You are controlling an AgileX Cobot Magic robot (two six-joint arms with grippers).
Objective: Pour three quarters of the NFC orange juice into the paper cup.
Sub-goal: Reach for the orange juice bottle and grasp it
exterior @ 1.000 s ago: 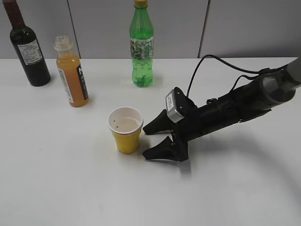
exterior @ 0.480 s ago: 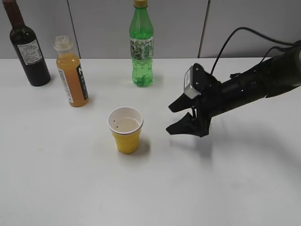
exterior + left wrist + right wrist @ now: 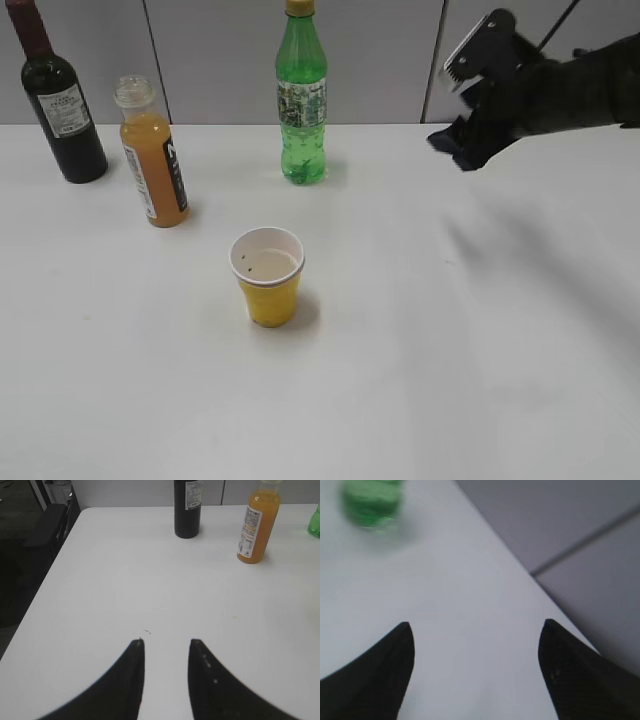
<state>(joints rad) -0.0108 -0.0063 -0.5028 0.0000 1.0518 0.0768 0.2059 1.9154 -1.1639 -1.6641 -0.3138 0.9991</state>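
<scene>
The NFC orange juice bottle (image 3: 152, 155) stands upright at the back left, capless; it also shows in the left wrist view (image 3: 257, 525). The yellow paper cup (image 3: 267, 276) stands mid-table, upright. My right gripper (image 3: 458, 145) is open and empty, raised at the back right, far from the cup; its wrist view shows wide-apart jaws (image 3: 476, 630) over bare table. My left gripper (image 3: 166, 642) is open and empty over the table's left part, out of the exterior view.
A dark wine bottle (image 3: 58, 100) stands at the back left corner, also in the left wrist view (image 3: 187, 507). A tall green bottle (image 3: 301, 100) stands at back centre, blurred in the right wrist view (image 3: 370, 502). A grey wall runs behind the white table (image 3: 450, 350).
My right gripper has pulled away from beside the paper cup, moving up and to the back right. The cup and bottles have not moved.
</scene>
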